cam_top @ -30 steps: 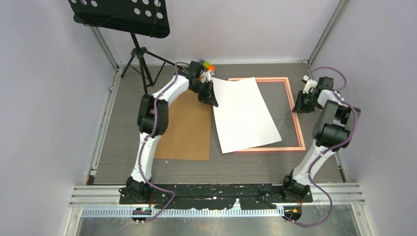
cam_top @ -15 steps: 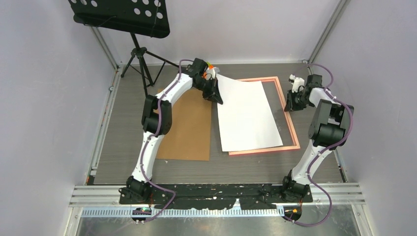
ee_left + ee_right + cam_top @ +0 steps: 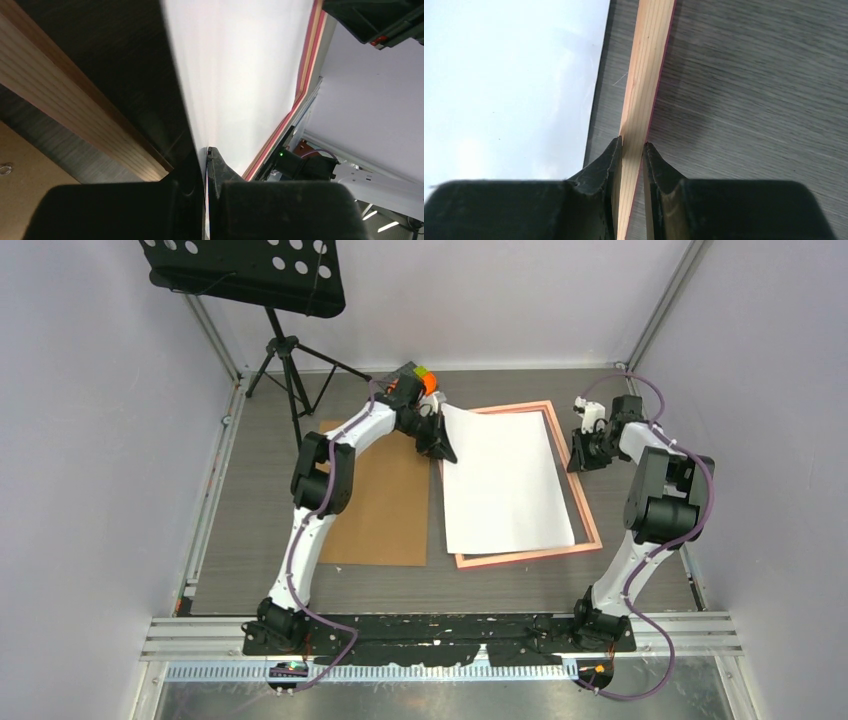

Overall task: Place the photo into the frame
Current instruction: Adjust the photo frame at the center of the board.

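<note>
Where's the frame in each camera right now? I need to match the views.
Top external: the frame lies right of centre, with the photo white side up over it.
Left wrist: the frame runs along the photo's right edge.
Right wrist: the frame runs up the centre.
Shared landmark: the white photo.

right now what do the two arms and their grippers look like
The left arm and right arm match: white link shells, black joints, black bases. A purple cable runs along each. The left gripper and right gripper have matte black, tapered fingers. An orange and green piece lies behind the left wrist; a white block marks the right.
</note>
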Robot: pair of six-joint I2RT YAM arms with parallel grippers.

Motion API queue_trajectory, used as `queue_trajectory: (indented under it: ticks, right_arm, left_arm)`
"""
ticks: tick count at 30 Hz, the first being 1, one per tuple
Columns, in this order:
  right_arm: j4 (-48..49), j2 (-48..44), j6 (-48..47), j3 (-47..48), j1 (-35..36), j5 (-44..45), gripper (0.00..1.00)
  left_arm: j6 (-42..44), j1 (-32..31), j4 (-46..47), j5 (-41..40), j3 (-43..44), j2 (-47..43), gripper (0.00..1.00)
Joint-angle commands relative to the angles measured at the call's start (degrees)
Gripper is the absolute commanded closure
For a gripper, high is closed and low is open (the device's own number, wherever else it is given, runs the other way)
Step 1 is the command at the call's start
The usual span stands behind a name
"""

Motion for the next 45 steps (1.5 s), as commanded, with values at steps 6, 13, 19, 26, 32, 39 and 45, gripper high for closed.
queue_trajectory:
  ticks: [6, 13, 19, 26, 32, 39, 45]
  right_arm:
    - [-2.19, -2.95, 1.97, -3.57, 1.64, -2.69, 0.94]
    - [-1.49, -3.25, 2.75, -4.39, 1.66, -3.03, 0.94]
    - [-1.35, -4.05, 3.10, -5.34, 1.67, -3.59, 0.94]
    - [-1.42, -4.33, 3.34, -5.50, 1.67, -3.60, 0.94]
    - [-1.31, -4.40, 3.54, -5.47, 1.75, -3.60, 0.94]
    - [-0.93, -4.52, 3.57, -5.94, 1.70, -3.41, 0.94]
    - [-0.34, -4.69, 4.01, -6.42, 1.70, -3.58, 0.94]
  left_arm:
    - [-12.55, -0.77, 15.92, -0.90, -12.39, -6.38, 1.00]
    - [-15.73, -0.39, 19.65, -2.03, -15.45, -7.70, 1.00]
    - [-17.69, -0.39, 21.90, -2.38, -16.54, -7.30, 1.00]
    - [-19.52, -0.73, 22.84, -3.00, -16.66, -6.61, 1.00]
    - [-19.84, -0.74, 23.58, -4.91, -18.91, -7.74, 1.00]
    - [-21.92, -0.25, 26.86, -6.37, -22.95, -9.77, 1.00]
    - [-24.61, 0.22, 30.03, -6.79, -25.79, -10.62, 1.00]
